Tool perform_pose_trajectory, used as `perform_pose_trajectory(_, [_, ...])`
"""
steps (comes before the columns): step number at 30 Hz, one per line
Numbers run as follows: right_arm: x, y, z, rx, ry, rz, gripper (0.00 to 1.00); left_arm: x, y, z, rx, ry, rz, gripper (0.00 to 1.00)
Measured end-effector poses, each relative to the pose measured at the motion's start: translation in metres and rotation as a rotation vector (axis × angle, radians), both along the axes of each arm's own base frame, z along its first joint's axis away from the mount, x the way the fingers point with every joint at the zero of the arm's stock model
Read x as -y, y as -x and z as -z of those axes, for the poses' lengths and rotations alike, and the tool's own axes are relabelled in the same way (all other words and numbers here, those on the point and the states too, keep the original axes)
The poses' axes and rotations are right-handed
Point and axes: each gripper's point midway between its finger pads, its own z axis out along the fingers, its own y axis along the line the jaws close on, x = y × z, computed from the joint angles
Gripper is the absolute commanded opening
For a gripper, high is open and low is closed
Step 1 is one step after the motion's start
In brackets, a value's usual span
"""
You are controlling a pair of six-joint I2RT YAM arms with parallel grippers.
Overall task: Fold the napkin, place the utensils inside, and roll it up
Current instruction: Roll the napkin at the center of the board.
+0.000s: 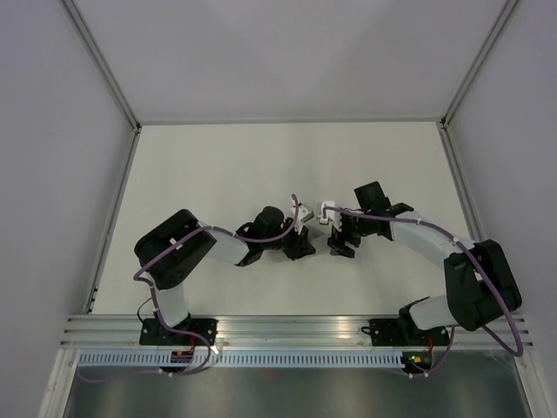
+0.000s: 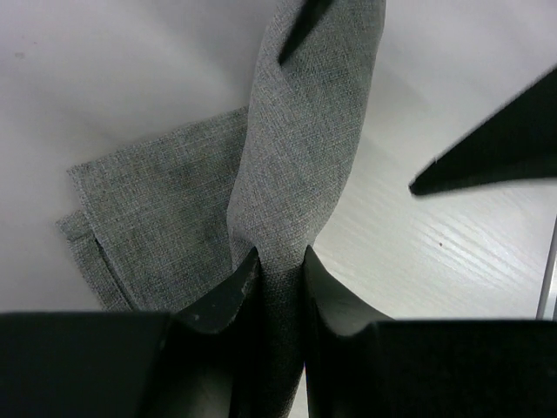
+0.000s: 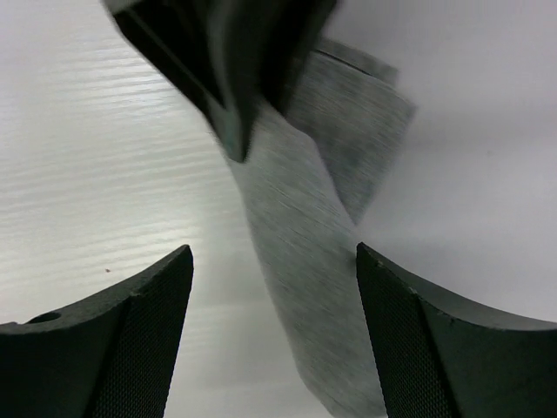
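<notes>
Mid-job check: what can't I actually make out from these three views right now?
Fork: in no view; whether it lies inside the gathered napkin cannot be told.
Top view: napkin covered by the left gripper and right gripper.
Left wrist: the napkin's far end is cut off by the top edge.
Right wrist: cloth blurred; its near end runs off the bottom edge.

- I see a robotics lab cell: bare white table boxed in by plain white panels.
- Left arm and right arm bolted to an aluminium rail, purple cables exposed.
</notes>
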Motion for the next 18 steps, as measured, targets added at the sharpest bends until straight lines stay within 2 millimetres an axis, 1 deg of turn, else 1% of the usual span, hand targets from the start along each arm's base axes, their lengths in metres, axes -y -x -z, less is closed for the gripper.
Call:
perform_pose_trajectory(4, [-0.016,0.024,0.011,0.07,0.034,-0.09,0.81,0.004,0.0,0.001,-0.034,-0.004,0.025,0.11])
perform_pose_trajectory(6, [-0.023,0.029,0.014,0.102,0.047,-0.12,0.81,0.005,-0.001,0.0,-0.052,-0.005,0.038,0.11])
perform_pose_trajectory(9, [-0.027,0.025,0.017,0.162,0.066,-0.128,0.8,0.007,-0.001,0.001,-0.079,-0.011,0.053,0.12])
perform_pose_trajectory(17, [-0.019,0.011,0.028,0.266,0.123,-0.105,0.77,0.012,-0.001,0.001,-0.144,-0.022,0.098,0.13])
perform_pose_trajectory(18, [-0.018,0.01,0.03,0.276,0.129,-0.103,0.74,0.013,-0.001,0.001,-0.15,-0.023,0.102,0.13])
